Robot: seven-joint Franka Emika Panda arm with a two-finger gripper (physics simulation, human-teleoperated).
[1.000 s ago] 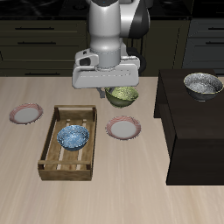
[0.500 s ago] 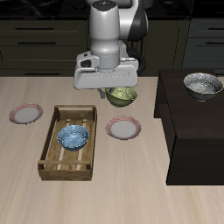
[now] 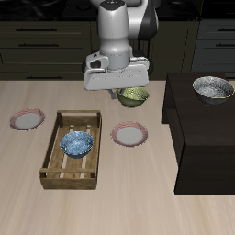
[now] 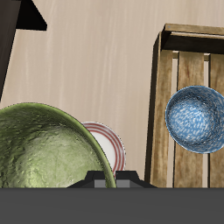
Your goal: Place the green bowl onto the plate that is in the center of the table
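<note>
The green bowl (image 3: 134, 95) hangs just under my gripper (image 3: 123, 90), which is shut on its rim and holds it above the table (image 3: 138, 193), a little behind the center plate (image 3: 129, 135). In the wrist view the green bowl (image 4: 44, 149) fills the near field and partly covers the pink-rimmed plate (image 4: 107, 147) below it. The fingertips show at the bowl's rim.
A slatted wooden crate (image 3: 53, 151) holding a blue patterned bowl (image 3: 77, 143) stands beside the center plate. A second pink-rimmed plate (image 3: 27, 119) lies beyond the crate. A black block (image 3: 202, 138) carries a grey-white speckled bowl (image 3: 213, 88).
My gripper has moved sideways toward the black block and slightly up, and the green bowl has moved with it.
</note>
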